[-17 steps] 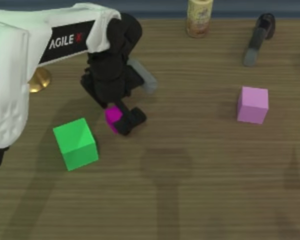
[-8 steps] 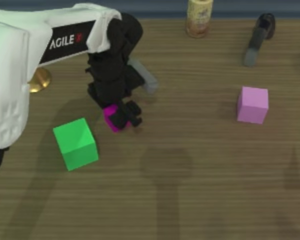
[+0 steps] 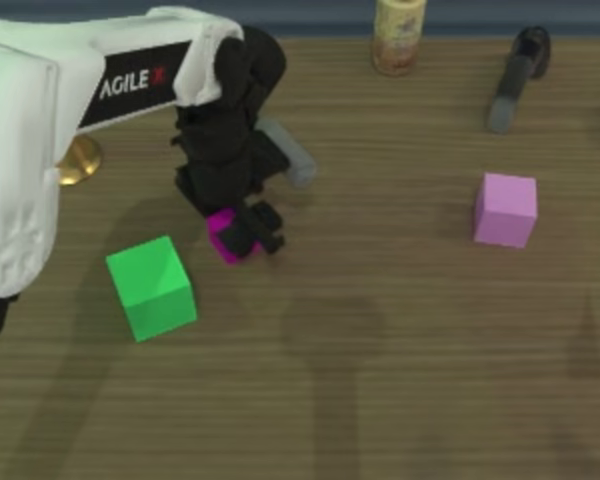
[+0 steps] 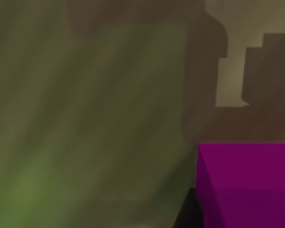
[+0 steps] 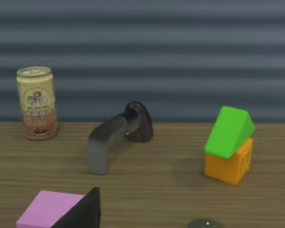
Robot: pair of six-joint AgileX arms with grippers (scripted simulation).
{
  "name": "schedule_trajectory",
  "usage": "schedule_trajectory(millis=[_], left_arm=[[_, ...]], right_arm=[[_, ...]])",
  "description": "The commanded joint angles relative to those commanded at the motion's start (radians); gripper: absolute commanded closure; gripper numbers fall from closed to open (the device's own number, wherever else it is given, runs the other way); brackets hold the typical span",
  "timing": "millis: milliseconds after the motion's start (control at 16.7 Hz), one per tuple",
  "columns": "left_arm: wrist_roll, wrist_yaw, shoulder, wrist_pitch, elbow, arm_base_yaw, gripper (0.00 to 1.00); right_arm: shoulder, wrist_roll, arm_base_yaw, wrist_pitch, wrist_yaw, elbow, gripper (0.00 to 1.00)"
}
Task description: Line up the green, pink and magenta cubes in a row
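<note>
Your left gripper (image 3: 243,234) is closed around the magenta cube (image 3: 221,234), just right of the green cube (image 3: 152,287) on the table's left; the pink cube (image 3: 505,208) sits well apart at right. Lift straight and cleanly before carrying, keeping clear of the green cube, then set it down squarely in line. The wooden table (image 3: 400,380) offers bare room along the front; a can (image 3: 398,35) and a dark scanner-like tool (image 3: 517,75) stand at the far edge. Whether your right gripper's fingers are open, I cannot tell.

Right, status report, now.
Left gripper shut on magenta cube. Right arm out of top view. Green cube beside it, pink cube far right. Path clear.
</note>
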Motion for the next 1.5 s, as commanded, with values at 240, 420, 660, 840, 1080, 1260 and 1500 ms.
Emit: schedule_trajectory(millis=[240, 420, 660, 840, 1080, 1260, 1500], left_arm=[[-0.007, 0.015, -0.038, -0.032, 0.022, 0.0, 1.0], [-0.01, 0.013, -0.057, -0.134, 0.1, 0.009, 1.0], [-0.011, 0.014, -0.086, -0.252, 0.19, 0.019, 1.0], [-0.011, 0.014, -0.088, -0.256, 0.193, 0.019, 1.0], [0.002, 0.014, -0.076, -0.265, 0.212, -0.024, 1.0], [0.028, 0.013, -0.055, -0.298, 0.267, -0.128, 1.0], [0.075, 0.014, -0.02, -0.357, 0.357, -0.309, 1.0]], right_arm=[[0.0, 0.0, 0.0, 0.0, 0.0, 0.0, 0.0], [0.0, 0.0, 0.0, 0.0, 0.0, 0.0, 0.0], [0.0, 0.0, 0.0, 0.0, 0.0, 0.0, 0.0], [0.0, 0.0, 0.0, 0.0, 0.0, 0.0, 0.0], [0.0, 0.0, 0.0, 0.0, 0.0, 0.0, 0.0], [0.0, 0.0, 0.0, 0.0, 0.0, 0.0, 0.0], [0.0, 0.0, 0.0, 0.0, 0.0, 0.0, 0.0]])
